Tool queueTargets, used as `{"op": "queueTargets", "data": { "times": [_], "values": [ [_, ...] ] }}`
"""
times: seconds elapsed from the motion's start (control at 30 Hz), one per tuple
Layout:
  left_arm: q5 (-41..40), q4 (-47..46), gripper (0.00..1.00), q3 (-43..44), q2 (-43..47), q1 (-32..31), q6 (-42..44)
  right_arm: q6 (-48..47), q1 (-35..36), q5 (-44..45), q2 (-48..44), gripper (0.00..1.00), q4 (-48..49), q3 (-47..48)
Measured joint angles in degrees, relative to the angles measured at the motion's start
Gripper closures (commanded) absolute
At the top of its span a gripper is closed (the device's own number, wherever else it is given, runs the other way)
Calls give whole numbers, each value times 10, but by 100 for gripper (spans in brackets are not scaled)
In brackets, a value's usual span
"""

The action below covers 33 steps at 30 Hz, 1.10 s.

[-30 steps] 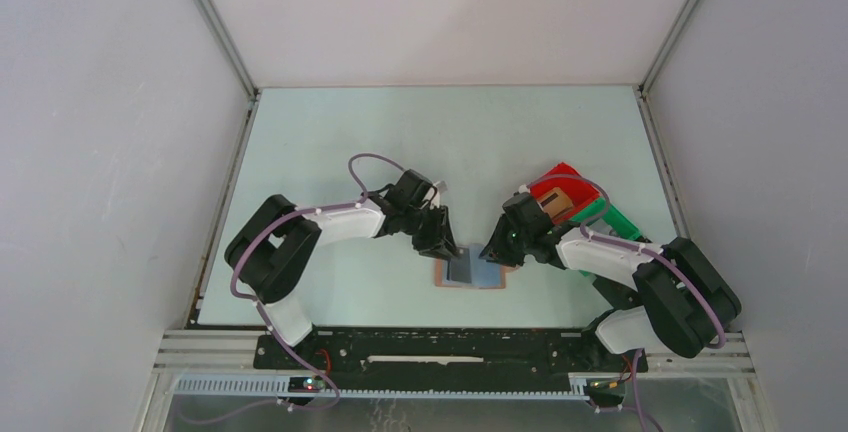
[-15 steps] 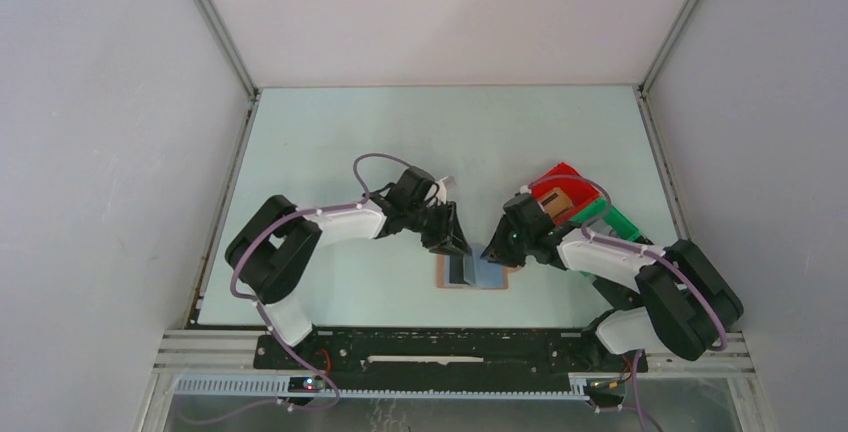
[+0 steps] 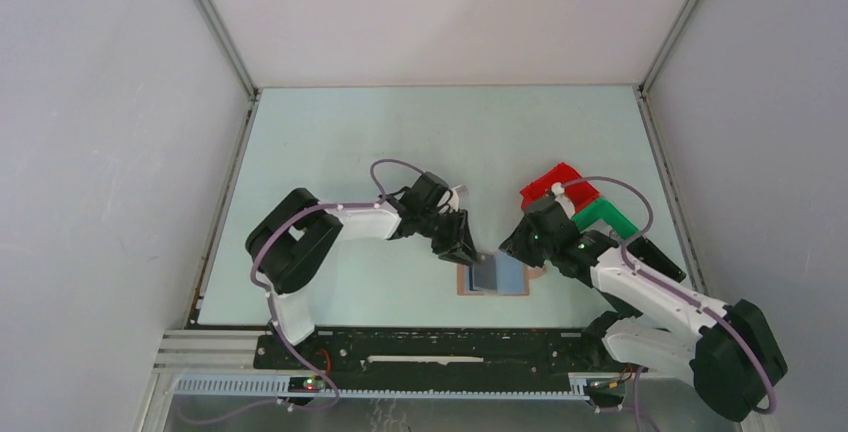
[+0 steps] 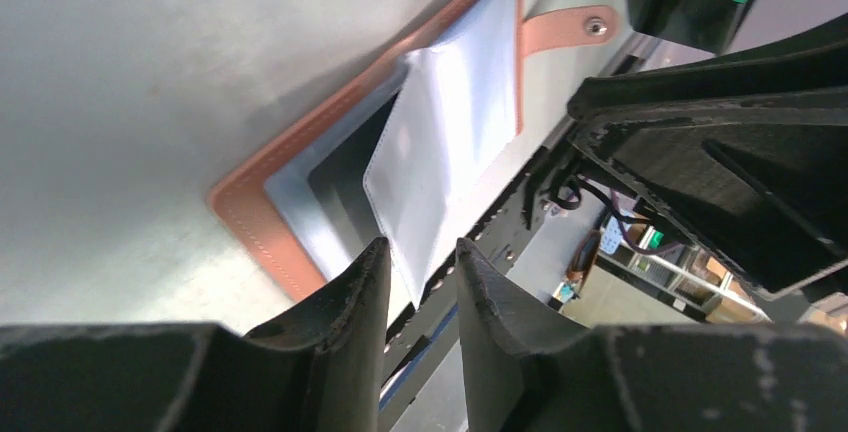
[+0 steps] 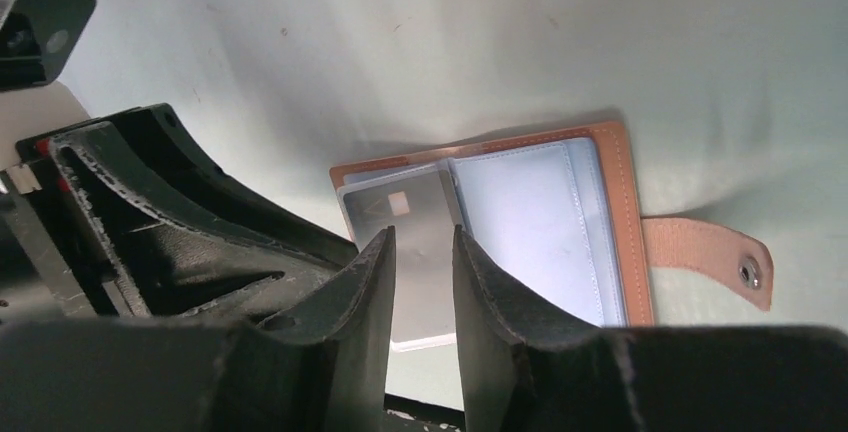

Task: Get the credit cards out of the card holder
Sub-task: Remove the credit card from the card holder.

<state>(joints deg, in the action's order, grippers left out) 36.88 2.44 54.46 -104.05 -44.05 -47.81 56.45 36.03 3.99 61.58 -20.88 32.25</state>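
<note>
The card holder (image 3: 512, 276) lies open on the table, tan with blue-grey panels (image 5: 520, 222) and a snap tab (image 5: 710, 257). A grey credit card (image 5: 400, 214) with a chip sits in its left panel and juts past the near edge; it also shows in the overhead view (image 3: 487, 272). My left gripper (image 3: 468, 252) is at the holder's left edge. Its jaws (image 4: 420, 257) stand a little apart, with the corner of a lifted clear sleeve (image 4: 440, 142) between them, loose. My right gripper (image 3: 518, 250) hovers at the right side, jaws (image 5: 420, 247) slightly apart over the grey card, holding nothing.
A red bin (image 3: 555, 184) and a green bin (image 3: 603, 215) stand just behind and to the right of the right gripper. The two grippers are close together over the holder. The black mounting rail (image 3: 450, 350) runs along the near table edge.
The card holder has slid to the right, and both grippers moved right with it. The right arm's elbow has swung out to the right.
</note>
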Motion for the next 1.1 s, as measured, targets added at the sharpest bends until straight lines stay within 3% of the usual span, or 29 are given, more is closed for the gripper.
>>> {"op": "queueTargets", "data": {
  "times": [0.3,0.57,0.9,1.1],
  "values": [
    [30,-24,64,75,-30,-23,-18,68,-38,78,-55,63,-97,-24],
    [60,-42,64,139,-75,-47,-34,63,-127,75,-136,63,-157,-74],
    [104,-86,65,186,-158,-103,-78,26,-181,58,-234,62,-181,-74],
    [55,-9,64,182,-116,-89,-35,-10,-171,19,-235,62,-162,-74]
  ]
}}
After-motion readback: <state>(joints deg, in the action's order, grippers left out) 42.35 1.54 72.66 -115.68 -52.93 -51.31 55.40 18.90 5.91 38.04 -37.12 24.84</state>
